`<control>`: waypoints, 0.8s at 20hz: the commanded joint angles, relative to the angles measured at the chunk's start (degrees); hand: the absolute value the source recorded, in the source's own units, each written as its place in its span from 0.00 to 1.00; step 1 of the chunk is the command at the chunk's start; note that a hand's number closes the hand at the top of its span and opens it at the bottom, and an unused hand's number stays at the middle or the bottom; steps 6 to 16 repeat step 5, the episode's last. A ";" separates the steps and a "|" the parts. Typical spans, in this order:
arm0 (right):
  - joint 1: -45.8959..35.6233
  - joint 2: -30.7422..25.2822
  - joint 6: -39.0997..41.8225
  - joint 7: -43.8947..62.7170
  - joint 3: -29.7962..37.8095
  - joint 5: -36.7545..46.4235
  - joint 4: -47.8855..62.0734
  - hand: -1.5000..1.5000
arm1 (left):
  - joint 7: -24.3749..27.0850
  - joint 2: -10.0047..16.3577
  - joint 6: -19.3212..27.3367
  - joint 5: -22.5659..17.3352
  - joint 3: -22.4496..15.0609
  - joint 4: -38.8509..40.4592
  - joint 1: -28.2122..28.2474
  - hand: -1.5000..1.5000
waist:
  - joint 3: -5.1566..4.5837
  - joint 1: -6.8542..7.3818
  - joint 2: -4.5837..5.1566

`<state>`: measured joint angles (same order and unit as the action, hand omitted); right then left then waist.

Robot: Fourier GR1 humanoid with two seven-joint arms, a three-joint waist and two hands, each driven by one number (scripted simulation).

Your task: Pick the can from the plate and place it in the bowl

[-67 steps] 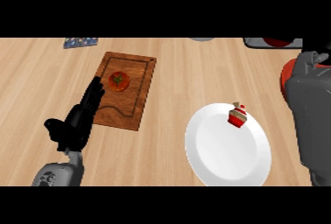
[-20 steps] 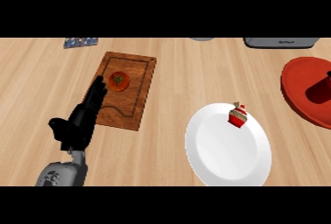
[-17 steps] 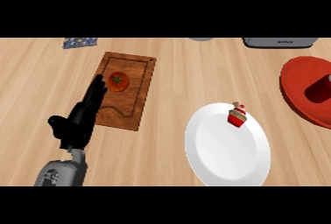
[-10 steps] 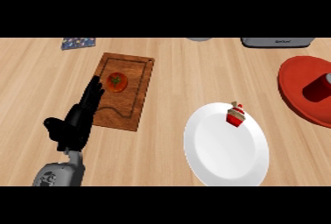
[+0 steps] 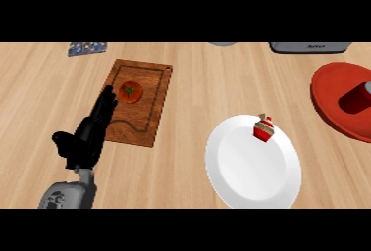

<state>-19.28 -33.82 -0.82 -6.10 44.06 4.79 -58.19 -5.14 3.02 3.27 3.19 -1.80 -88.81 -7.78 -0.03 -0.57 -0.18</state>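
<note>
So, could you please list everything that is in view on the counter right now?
wooden counter top: one, light brown, fills the view
rectangular wooden cutting board: one, dark brown, left of centre
round tomato: one, red with green stem, on the board
round white plate: one, white, lower right
small cupcake-like item: one, red, on the plate's upper part
large red bowl: one, red, right edge, cut off
cylindrical red can: one, red, in the bowl
grey appliance: one, grey, top right
grey round object: one, grey, top edge, mostly cut off
patterned patch: one, bluish, top left
left hand: one, black, open, at the board's left edge
right hand: not in view
</note>
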 commanded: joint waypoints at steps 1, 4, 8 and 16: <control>5.75 -0.18 4.50 3.12 -0.38 -3.96 -8.02 0.00 | -0.15 -0.34 -0.32 0.48 -0.92 -1.61 0.81 0.50 | 0.01 0.25 0.05; 10.61 2.21 4.73 -1.36 0.83 -5.92 -8.63 0.00 | 2.64 -0.12 -0.26 0.84 0.44 3.23 -1.25 0.50 | 0.02 0.22 0.14; 9.89 3.70 3.13 1.54 -0.73 -5.24 -10.29 0.00 | 4.92 -2.25 0.75 2.52 -3.18 -0.61 6.02 0.50 | 0.02 0.48 0.09; 9.89 3.70 3.13 1.54 -0.73 -5.24 -10.29 0.00 | 4.92 -2.25 0.75 2.52 -3.18 -0.61 6.02 0.50 | 0.02 0.48 0.09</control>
